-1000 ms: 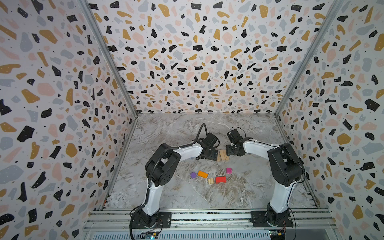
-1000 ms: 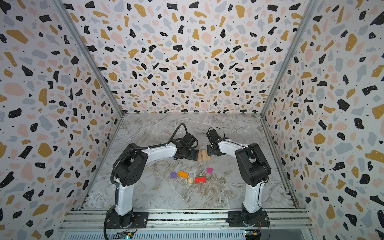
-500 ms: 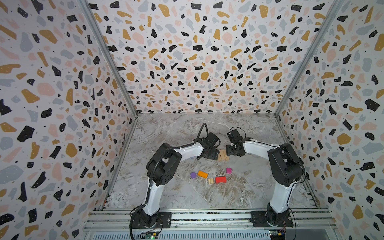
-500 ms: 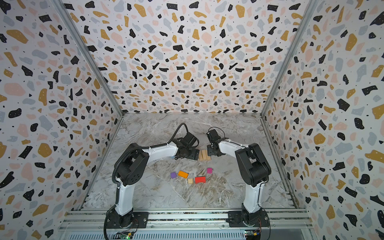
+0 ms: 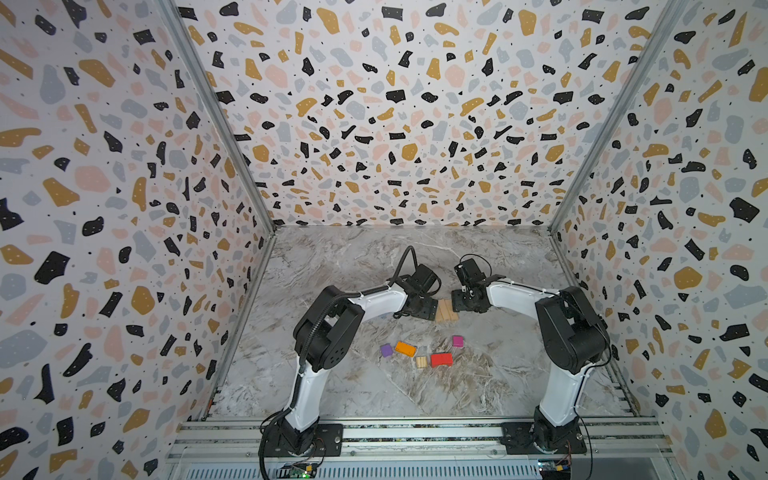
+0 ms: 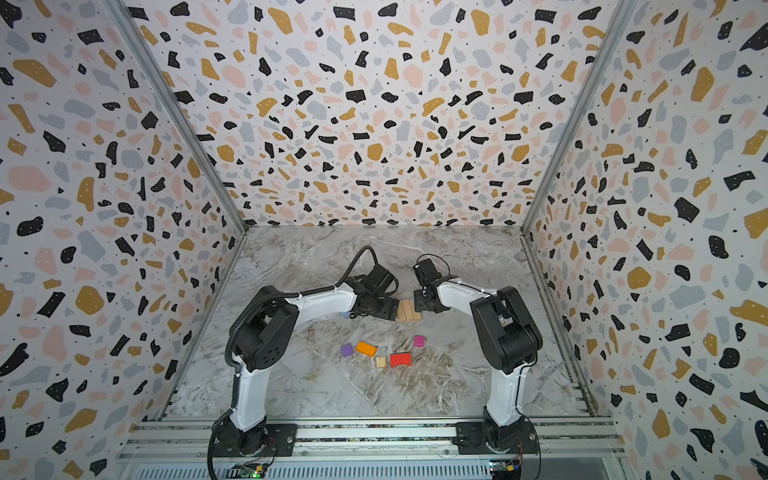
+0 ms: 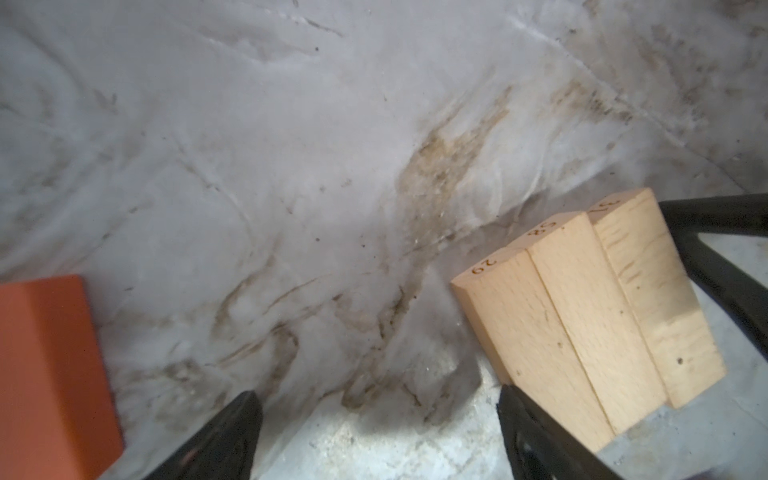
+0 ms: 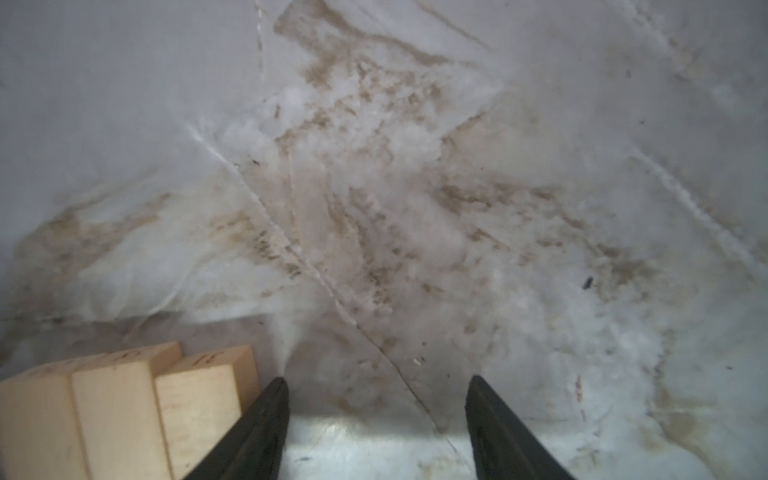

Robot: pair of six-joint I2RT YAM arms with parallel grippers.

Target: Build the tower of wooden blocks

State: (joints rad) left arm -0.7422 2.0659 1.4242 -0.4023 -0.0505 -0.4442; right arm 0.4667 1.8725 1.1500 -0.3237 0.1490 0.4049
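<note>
Three tan planks [image 5: 447,309] lie side by side on the marble floor as the tower's base, with nothing on top of them. My left gripper [image 5: 429,309] stands open at their left side, and in the left wrist view [image 7: 378,411] one finger rests against the nearest plank [image 7: 536,345]. On their right, my right gripper [image 5: 460,301] is open and empty. In the right wrist view [image 8: 376,399] one of its fingers lies beside the planks [image 8: 124,407].
Loose blocks lie nearer the front: purple [image 5: 386,350], orange [image 5: 405,348], small tan [image 5: 421,361], red [image 5: 441,359] and pink [image 5: 457,341]. An orange block [image 7: 50,374] shows at the edge of the left wrist view. Patterned walls enclose three sides.
</note>
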